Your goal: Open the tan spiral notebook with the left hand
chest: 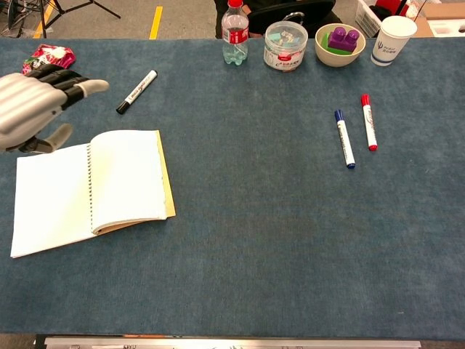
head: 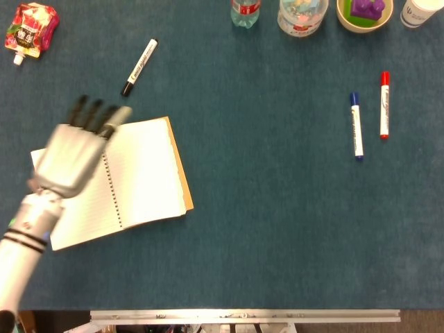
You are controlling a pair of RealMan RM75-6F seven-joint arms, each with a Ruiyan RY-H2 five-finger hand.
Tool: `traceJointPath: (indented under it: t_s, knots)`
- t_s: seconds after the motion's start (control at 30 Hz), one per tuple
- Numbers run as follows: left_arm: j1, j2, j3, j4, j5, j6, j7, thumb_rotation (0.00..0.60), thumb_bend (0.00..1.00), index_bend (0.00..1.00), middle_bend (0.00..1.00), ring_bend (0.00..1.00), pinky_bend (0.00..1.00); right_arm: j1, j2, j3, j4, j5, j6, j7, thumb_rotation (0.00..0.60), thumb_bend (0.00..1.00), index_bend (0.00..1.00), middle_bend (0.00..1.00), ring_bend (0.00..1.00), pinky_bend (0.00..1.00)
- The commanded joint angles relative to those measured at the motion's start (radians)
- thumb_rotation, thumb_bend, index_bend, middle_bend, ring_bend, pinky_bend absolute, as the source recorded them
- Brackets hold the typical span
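The tan spiral notebook point(head: 139, 173) point(chest: 123, 178) lies open on the blue table, white lined pages up, its tan cover edge showing along the right side. My left hand point(head: 73, 149) point(chest: 33, 102) hovers raised over the notebook's upper left corner, fingers spread and holding nothing. It looks blurred in the head view. My right hand is in neither view.
A black marker point(head: 139, 66) point(chest: 136, 91) lies just beyond the notebook. A red snack pouch point(head: 31, 28) sits at the far left. A blue marker point(head: 356, 125) and a red marker point(head: 384, 105) lie at the right. A bottle point(chest: 234, 33), jar point(chest: 285, 45), bowl point(chest: 340, 43) and cup point(chest: 393, 40) line the back edge.
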Motion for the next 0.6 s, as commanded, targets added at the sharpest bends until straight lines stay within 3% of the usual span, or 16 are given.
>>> traceJointPath:
  t_s: [0.03, 0.27, 0.43, 0.6]
  knots:
    - [0.104, -0.001, -0.002, 0.085, 0.045, 0.114, -0.143, 0.6, 0.54, 0.0, 0.1, 0.06, 0.06, 0.006, 0.002, 0.003, -0.014, 0.002, -0.006, -0.016, 0.6, 0.23, 0.24, 0.27, 0.15, 0.26]
    - [0.24, -0.027, -0.026, 0.187, 0.049, 0.234, -0.327, 0.599, 0.43, 0.0, 0.1, 0.06, 0.06, 0.013, 0.01, 0.003, -0.045, -0.001, -0.011, -0.06, 0.6, 0.23, 0.24, 0.27, 0.15, 0.27]
    - [0.306, -0.036, -0.043, 0.263, 0.055, 0.262, -0.458, 0.52, 0.35, 0.0, 0.1, 0.06, 0.06, 0.018, 0.013, 0.001, -0.065, -0.007, -0.017, -0.08, 0.6, 0.23, 0.24, 0.27, 0.15, 0.27]
    - [0.365, -0.031, -0.04, 0.282, 0.079, 0.298, -0.483, 0.486, 0.34, 0.0, 0.1, 0.06, 0.06, 0.02, 0.015, 0.001, -0.077, 0.006, -0.026, -0.094, 0.6, 0.23, 0.24, 0.27, 0.15, 0.27]
